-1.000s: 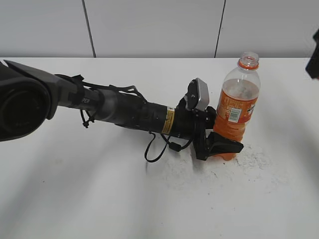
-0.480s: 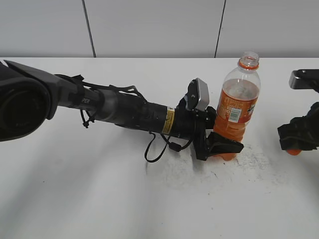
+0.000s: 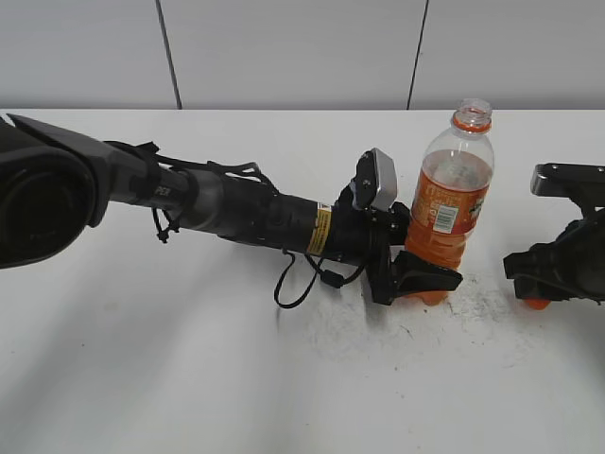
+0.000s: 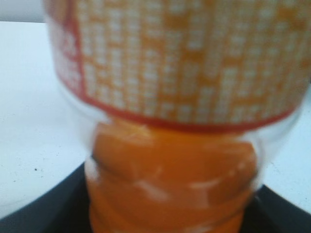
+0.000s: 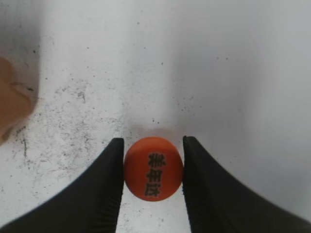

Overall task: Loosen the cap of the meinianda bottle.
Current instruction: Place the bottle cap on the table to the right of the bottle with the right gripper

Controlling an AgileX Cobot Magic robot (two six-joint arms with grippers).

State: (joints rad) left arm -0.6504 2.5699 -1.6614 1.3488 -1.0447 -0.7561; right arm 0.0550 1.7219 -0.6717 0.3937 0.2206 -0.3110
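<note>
The meinianda bottle (image 3: pixel 452 203) stands upright on the white table, its mouth (image 3: pixel 472 113) uncapped with only the orange neck ring on it. My left gripper (image 3: pixel 421 279) is shut around the bottle's lower body; the left wrist view shows the label and orange drink (image 4: pixel 175 170) close up, with dark fingers (image 4: pixel 43 211) at both sides. My right gripper (image 3: pixel 534 295) is low over the table to the right of the bottle, shut on the orange cap (image 3: pixel 536 304). In the right wrist view the cap (image 5: pixel 153 168), black print up, sits between both pads of the gripper (image 5: pixel 153 145).
The white tabletop (image 3: pixel 284 378) is scuffed with grey marks around the bottle and under the cap (image 5: pixel 73 121). The left arm (image 3: pixel 236 208) lies across the table's left half. A blurred edge of the bottle (image 5: pixel 12 107) shows at the left of the right wrist view.
My right gripper came into view at the right edge holding the cap, then moved down and left toward the tabletop. The bottle and left gripper have not moved.
</note>
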